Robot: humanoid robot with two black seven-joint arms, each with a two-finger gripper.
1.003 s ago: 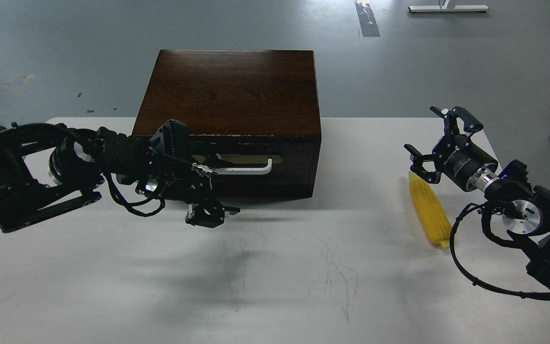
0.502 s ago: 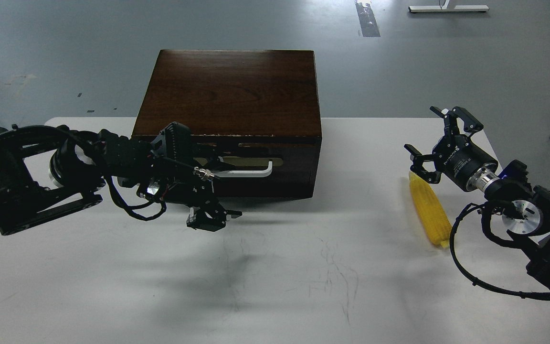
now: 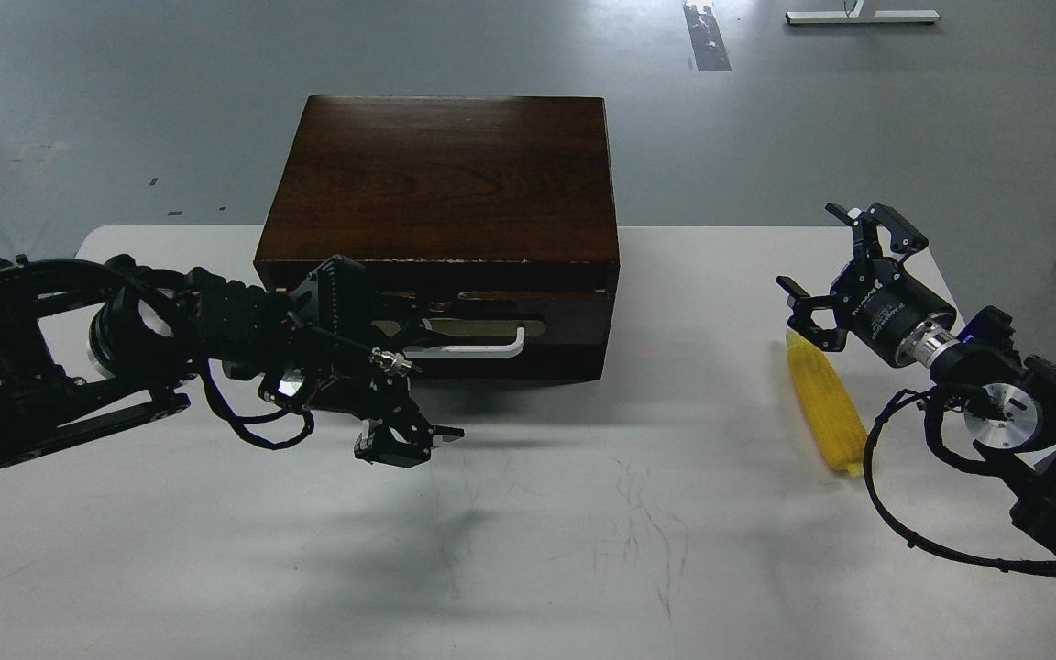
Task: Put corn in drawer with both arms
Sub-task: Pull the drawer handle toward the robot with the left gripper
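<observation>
Opening the drawer (image 3: 482, 323) comes first: left gripper (image 3: 400, 443) near the white handle (image 3: 478, 345), jaws open. Right gripper (image 3: 835, 280) spread wide, empty, hovering just above the corn (image 3: 826, 403) on the table (image 3: 583, 532). Next: pull, then grasp.

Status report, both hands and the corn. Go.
Left hand low by drawer front, jaws open. Right hand open above corn, not holding. Corn lying on table. Drawer barely cracked open.
</observation>
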